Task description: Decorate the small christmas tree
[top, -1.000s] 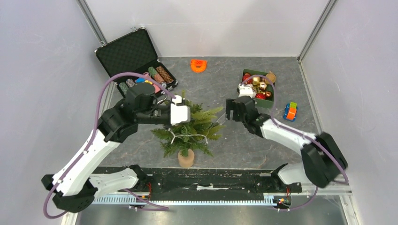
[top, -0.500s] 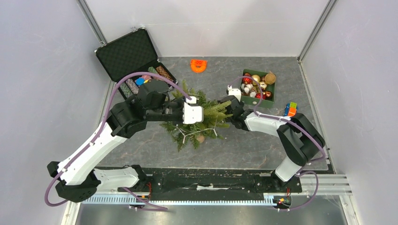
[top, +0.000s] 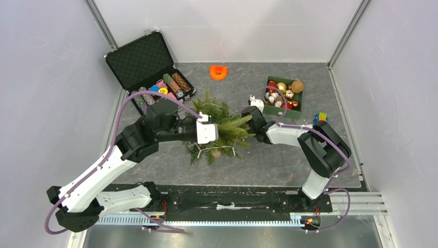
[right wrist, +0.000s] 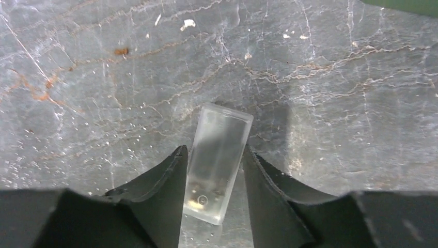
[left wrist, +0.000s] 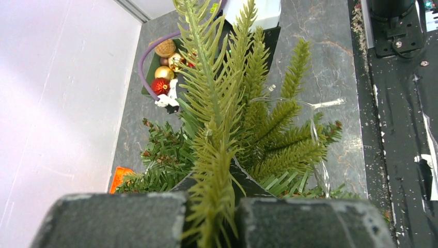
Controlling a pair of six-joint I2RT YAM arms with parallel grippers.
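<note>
Left hand (left wrist: pixel 214 206) clamps tree (top: pixel 227 126) (far from table (top: pixel 279 160) edges).

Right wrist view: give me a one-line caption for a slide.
Black right gripper straddling a small clear rectangular plastic box lying on the grey veined stone-look tabletop.
</note>
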